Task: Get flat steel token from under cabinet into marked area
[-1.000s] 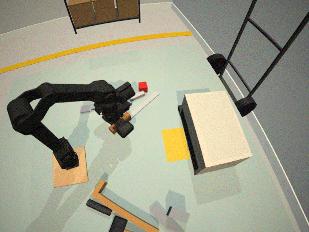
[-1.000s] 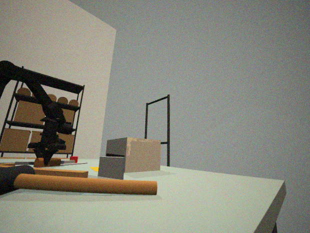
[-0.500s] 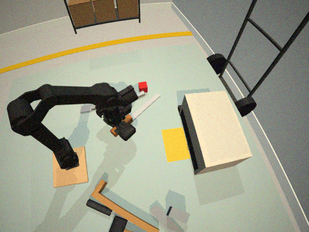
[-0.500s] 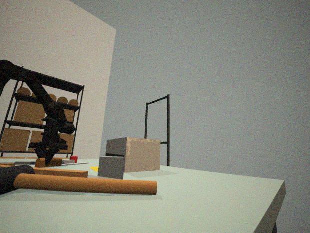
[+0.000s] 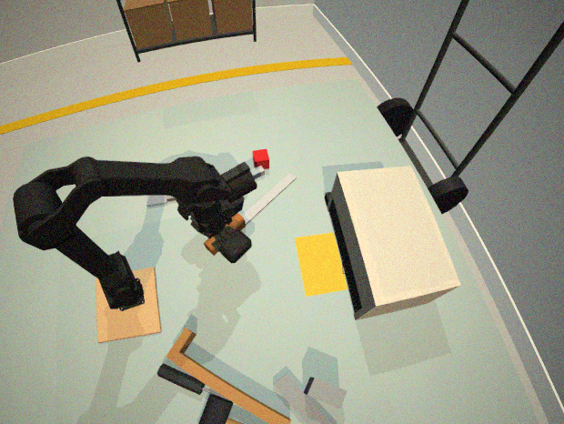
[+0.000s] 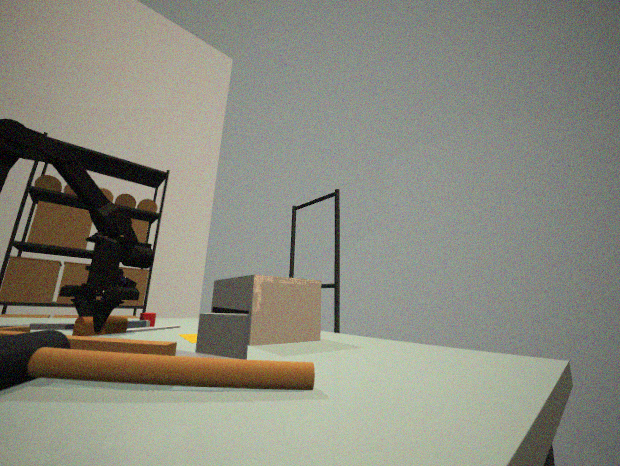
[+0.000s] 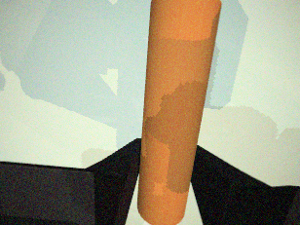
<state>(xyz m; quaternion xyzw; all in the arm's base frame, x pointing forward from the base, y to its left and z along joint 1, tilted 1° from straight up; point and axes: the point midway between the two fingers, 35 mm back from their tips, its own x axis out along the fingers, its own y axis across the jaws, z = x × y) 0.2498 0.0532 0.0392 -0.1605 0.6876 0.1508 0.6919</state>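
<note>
My gripper (image 6: 100, 326) (image 7: 164, 146) is shut on the orange cylindrical handle (image 5: 236, 222) (image 7: 180, 72) of a tool. A long, flat, pale blade (image 5: 271, 197) (image 6: 162, 328) runs from that handle toward the back right, low over the table. The arm hides the fingertips in the top view; whether the tool touches the table is unclear. The cream and grey cabinet (image 5: 401, 232) (image 6: 285, 310) stands to the right of the gripper, its dark slotted side facing the arm. The yellow marked area (image 5: 318, 264) (image 6: 188, 338) lies in front of that side. I cannot make out the steel token.
A red cube (image 5: 260, 157) (image 6: 148, 318) stands beyond the gripper. A grey flat piece (image 5: 156, 200) lies partly behind the arm. An L-shaped wooden bar (image 5: 227, 382) (image 6: 122, 345), a black-handled tool (image 5: 179, 378) and a grey block (image 5: 327, 392) (image 6: 222, 334) are at the near side.
</note>
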